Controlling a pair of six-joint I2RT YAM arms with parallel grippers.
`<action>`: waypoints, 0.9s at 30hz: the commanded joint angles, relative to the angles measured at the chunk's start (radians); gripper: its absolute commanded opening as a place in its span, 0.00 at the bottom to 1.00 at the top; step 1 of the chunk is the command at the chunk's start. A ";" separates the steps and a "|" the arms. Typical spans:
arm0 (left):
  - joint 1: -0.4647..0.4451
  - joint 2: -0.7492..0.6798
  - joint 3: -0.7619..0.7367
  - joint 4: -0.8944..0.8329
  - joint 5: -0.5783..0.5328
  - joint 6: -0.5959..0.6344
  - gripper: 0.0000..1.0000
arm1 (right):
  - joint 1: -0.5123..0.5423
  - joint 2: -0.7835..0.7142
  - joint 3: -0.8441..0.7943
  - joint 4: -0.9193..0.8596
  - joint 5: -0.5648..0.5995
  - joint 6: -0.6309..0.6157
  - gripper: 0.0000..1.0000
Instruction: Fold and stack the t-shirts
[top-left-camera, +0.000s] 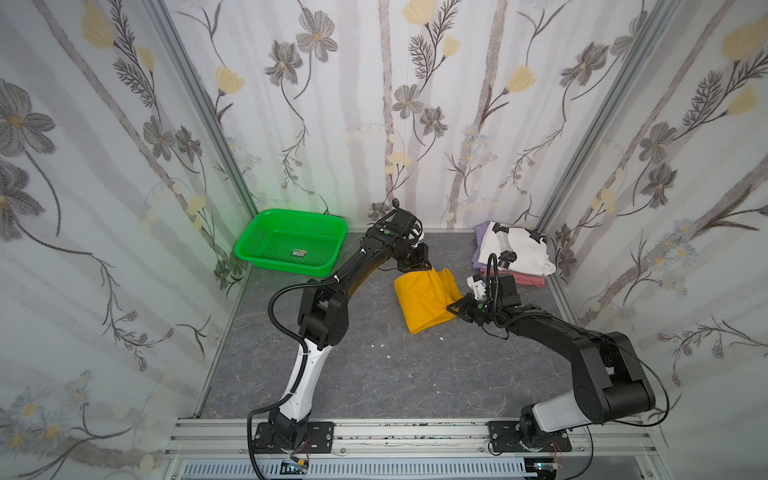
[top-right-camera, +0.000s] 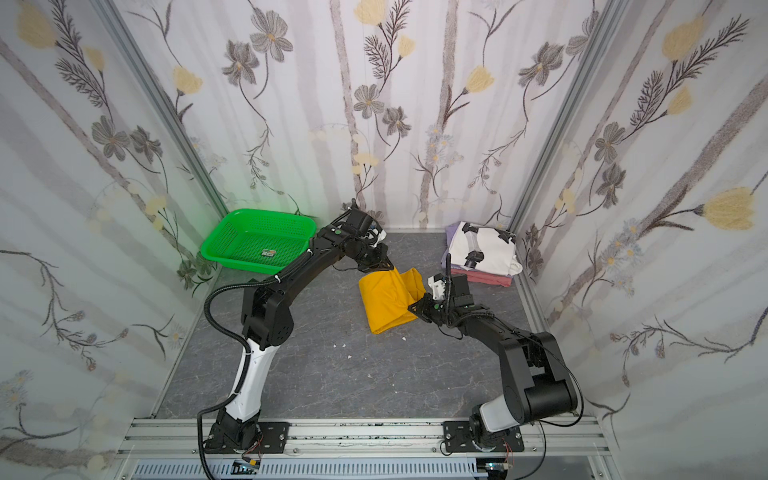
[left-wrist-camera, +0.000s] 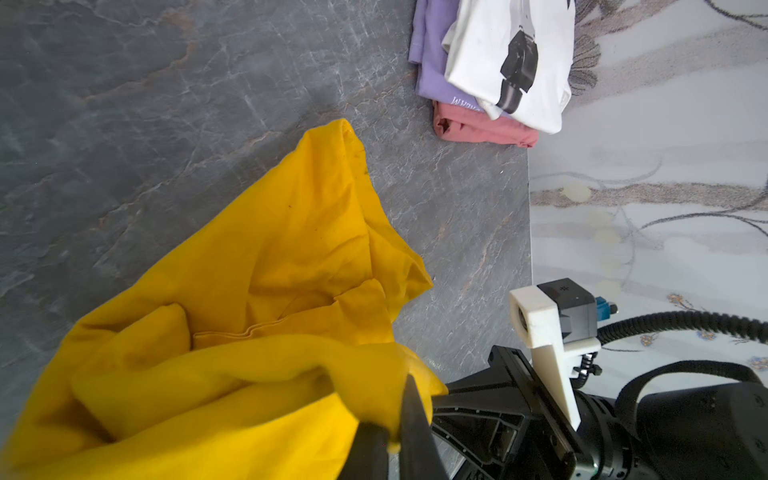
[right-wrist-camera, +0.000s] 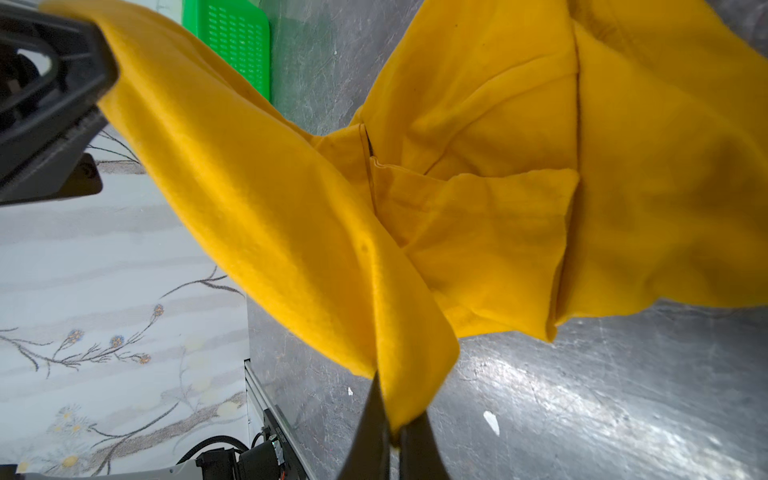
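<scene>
In both top views the mustard-yellow t-shirt (top-left-camera: 424, 299) (top-right-camera: 386, 299) lies partly folded mid-table, its far edge lifted between both grippers. My left gripper (top-left-camera: 426, 266) (left-wrist-camera: 392, 415) is shut on one far corner of the yellow cloth (left-wrist-camera: 249, 291). The other corner is pinched in my right gripper (top-left-camera: 453, 309) (right-wrist-camera: 395, 415), with yellow cloth (right-wrist-camera: 498, 166) hanging from it. At the back right is a folded stack: the white t-shirt (top-left-camera: 519, 249) (left-wrist-camera: 490, 54) with black figures on top, the lavender one (top-left-camera: 482, 241) (left-wrist-camera: 428, 62) under it, the salmon-pink one (top-left-camera: 528, 279) (left-wrist-camera: 478, 129) at the bottom.
A green perforated basket (top-left-camera: 291, 241) (top-right-camera: 257, 239) stands at the back left, holding a small label. Flowered walls close in the grey table (top-left-camera: 374, 374) on three sides. An aluminium rail (top-left-camera: 415, 432) with the arm bases runs along the front.
</scene>
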 joint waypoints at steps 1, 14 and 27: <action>0.000 0.067 0.091 -0.063 0.049 0.028 0.00 | -0.017 0.005 -0.010 0.060 0.018 0.019 0.00; -0.026 0.275 0.362 0.016 0.118 -0.081 0.00 | -0.126 -0.072 -0.121 0.139 -0.008 0.055 0.00; -0.011 0.381 0.390 0.220 0.179 -0.214 0.12 | -0.170 0.041 -0.075 0.138 -0.041 0.031 0.00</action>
